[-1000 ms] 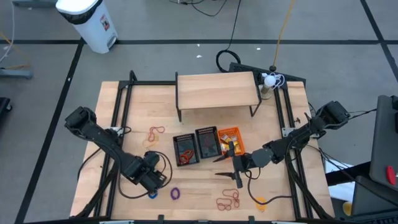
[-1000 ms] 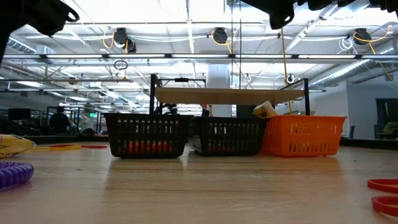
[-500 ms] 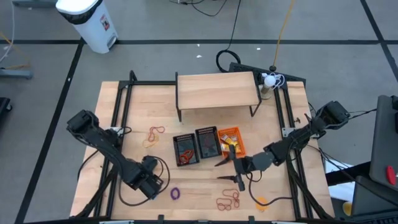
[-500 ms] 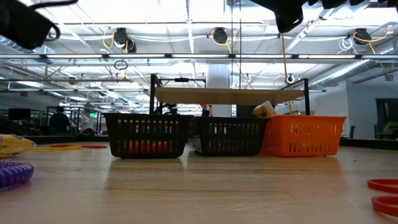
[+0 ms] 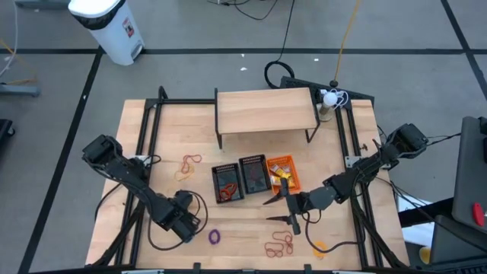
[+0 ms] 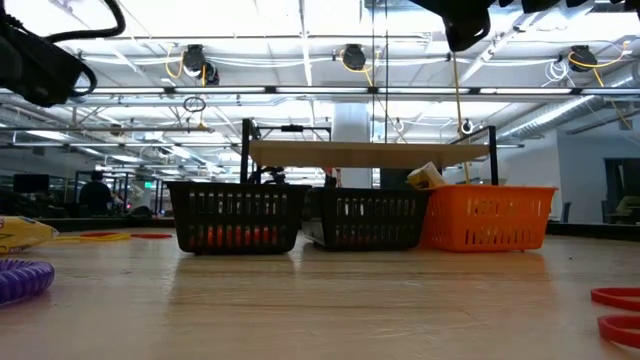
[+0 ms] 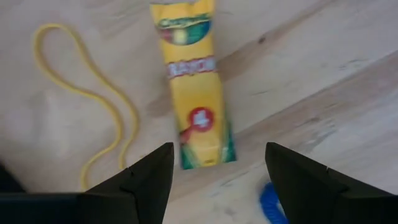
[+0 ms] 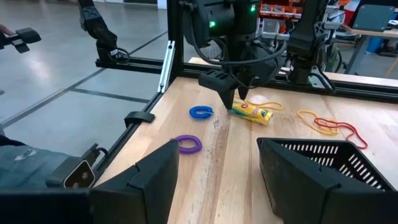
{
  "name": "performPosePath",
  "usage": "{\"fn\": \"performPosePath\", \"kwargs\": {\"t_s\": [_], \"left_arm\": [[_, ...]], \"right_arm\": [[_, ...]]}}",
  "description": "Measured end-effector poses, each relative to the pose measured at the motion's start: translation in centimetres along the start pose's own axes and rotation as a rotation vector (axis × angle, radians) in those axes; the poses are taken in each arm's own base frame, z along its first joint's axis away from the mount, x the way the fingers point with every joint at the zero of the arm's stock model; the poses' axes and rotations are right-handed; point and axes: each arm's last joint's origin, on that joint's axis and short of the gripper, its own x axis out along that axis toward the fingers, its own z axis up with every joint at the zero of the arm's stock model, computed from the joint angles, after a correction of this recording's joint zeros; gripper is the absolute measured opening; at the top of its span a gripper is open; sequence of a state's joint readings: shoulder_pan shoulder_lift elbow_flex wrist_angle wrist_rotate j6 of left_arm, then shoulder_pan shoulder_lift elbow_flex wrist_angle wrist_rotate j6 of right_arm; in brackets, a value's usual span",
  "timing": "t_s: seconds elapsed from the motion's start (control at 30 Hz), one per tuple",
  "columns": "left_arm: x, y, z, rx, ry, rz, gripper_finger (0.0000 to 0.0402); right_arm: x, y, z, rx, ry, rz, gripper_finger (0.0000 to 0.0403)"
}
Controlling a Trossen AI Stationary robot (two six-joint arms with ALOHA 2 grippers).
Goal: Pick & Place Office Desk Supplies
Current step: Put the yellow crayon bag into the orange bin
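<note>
Wooden planks form the desk point(image 5: 342, 129), ringed by a dark frame, with a low shelf point(image 5: 265, 109) and three small baskets point(image 5: 252, 177) at its middle. We see the left tool point(image 7: 217, 163) hanging just above a yellow crayon box point(image 7: 192, 81), its fingers parted with nothing between them; the box lies straight ahead of the fingertips, a yellow rubber band point(image 7: 93, 106) loops just beside it, and a blue ring point(image 7: 272, 203) sits close under one finger. The right tool point(image 8: 217, 152) waits, also parted and empty, above the near edge of a black basket point(image 8: 323, 158), with a purple coiled ring point(image 8: 189, 144) ahead of it.

Risks, as we judge them: the box lies lengthwise to the fingers, so a straight descent could straddle its long axis or press on one end and skid it across the smooth wood. The rubber band so near may be pinched along with the box. The blue ring could be nudged away.

The box looks flat, slim and printed, of light cardboard. Red rubber bands point(image 5: 278, 245) lie well apart, nearer the right tool.
</note>
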State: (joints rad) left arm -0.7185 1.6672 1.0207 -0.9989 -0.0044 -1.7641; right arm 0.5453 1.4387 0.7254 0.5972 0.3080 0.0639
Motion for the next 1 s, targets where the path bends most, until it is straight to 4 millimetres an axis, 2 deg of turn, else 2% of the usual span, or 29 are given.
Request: {"fn": "performPosePath", "kwargs": {"t_s": [0.27, 1.0], "left_arm": [[0.56, 0.07, 0.08, -0.003, -0.021, -0.016, 0.0255], [0.55, -0.23, 0.04, 0.0, -0.021, -0.048, 0.0255]], "right_arm": [[0.0, -0.01, -0.1, 0.0, 0.01, -0.001, 0.0215], [0.01, -0.05, -0.07, -0.003, 0.007, -0.006, 0.0211]]}}
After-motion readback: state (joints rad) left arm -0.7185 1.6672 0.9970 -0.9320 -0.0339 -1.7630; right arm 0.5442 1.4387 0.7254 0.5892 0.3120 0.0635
